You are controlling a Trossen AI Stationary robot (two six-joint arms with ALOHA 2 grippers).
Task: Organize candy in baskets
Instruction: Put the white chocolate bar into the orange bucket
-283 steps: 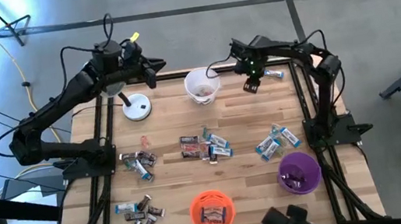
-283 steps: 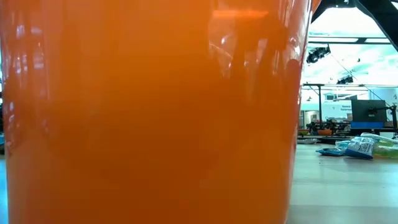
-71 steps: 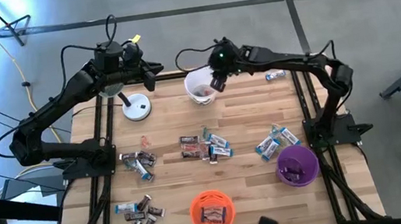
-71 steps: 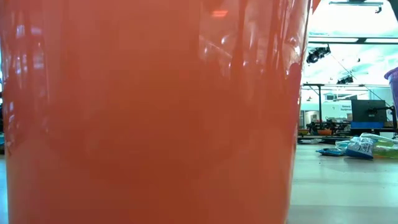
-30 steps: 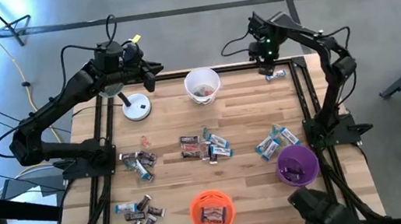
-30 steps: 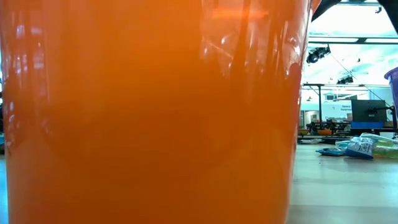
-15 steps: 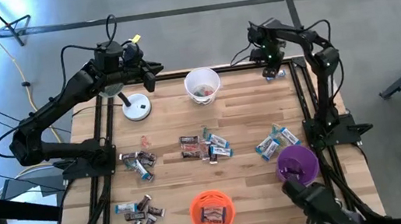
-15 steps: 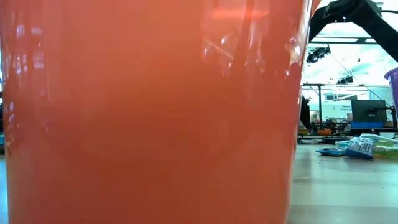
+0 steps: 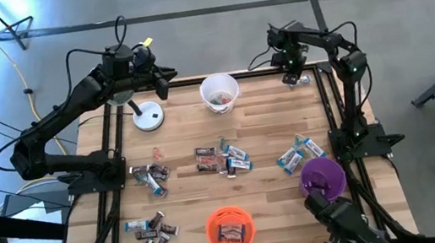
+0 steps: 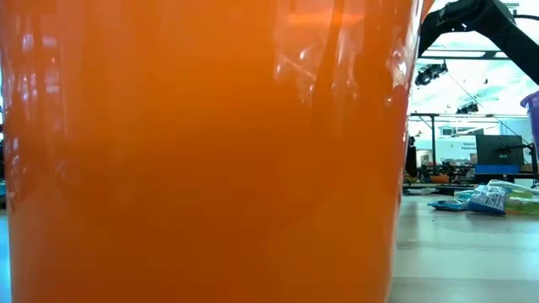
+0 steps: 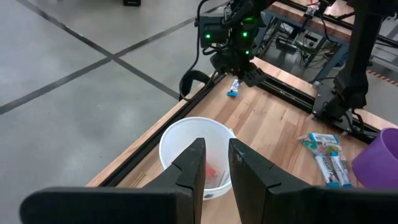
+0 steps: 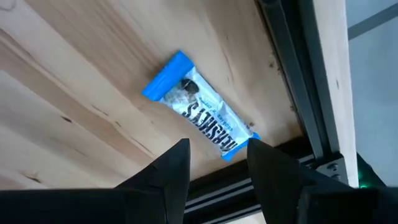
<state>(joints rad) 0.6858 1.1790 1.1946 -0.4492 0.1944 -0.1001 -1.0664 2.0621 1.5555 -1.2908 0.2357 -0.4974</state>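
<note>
The right hand [image 9: 291, 78] is positioned at the far right corner of the worktop [image 9: 262, 132], directly above a single blue-silver candy bar [image 12: 200, 124] that lies flat on the wood beside the dark frame rail [image 12: 292, 81]. Its fingers [image 12: 166, 174] are spread, one on each side of the bar, and hold nothing. The left hand [image 11: 214, 163] is stationed over the far left edge, near the white lamp base [image 9: 149, 117], and points toward the white basket [image 11: 198, 155]; its fingers are close together with a narrow gap and grip nothing. The white basket stands at the far middle of the worktop and contains a few red-pink pieces. The orange basket [image 9: 230, 229] stands at the near edge and contains wrapped candy; it fills most of the low view. The purple basket [image 9: 323, 181] stands near the right edge. Loose candy lies in clusters: a centre group [image 9: 223, 159], a blue-silver group [image 9: 299, 153] just beyond the purple basket, and two dark-wrapped groups [image 9: 151, 203] on the left side.
</note>
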